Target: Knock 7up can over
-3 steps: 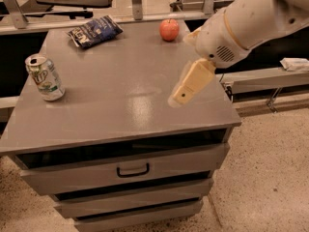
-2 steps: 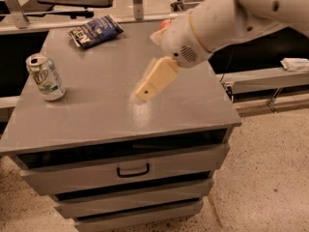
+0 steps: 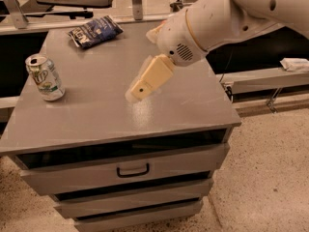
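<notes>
The 7up can (image 3: 44,77) stands upright near the left edge of the grey cabinet top (image 3: 183,105). It is silvery-white and green with a silver top. My gripper (image 3: 138,90) is cream coloured and hangs high above the middle of the cabinet top, well to the right of the can and apart from it. The white arm (image 3: 217,18) comes in from the upper right.
A dark blue crinkly snack bag (image 3: 94,31) lies at the back left of the top. The cabinet has drawers with a handle (image 3: 133,169) below. A shelf with a white cloth (image 3: 294,64) stands at the right. The floor is speckled.
The arm and gripper have swung left across the cabinet top, towards the can. The red fruit at the back is now hidden behind the arm. The can has not moved.
</notes>
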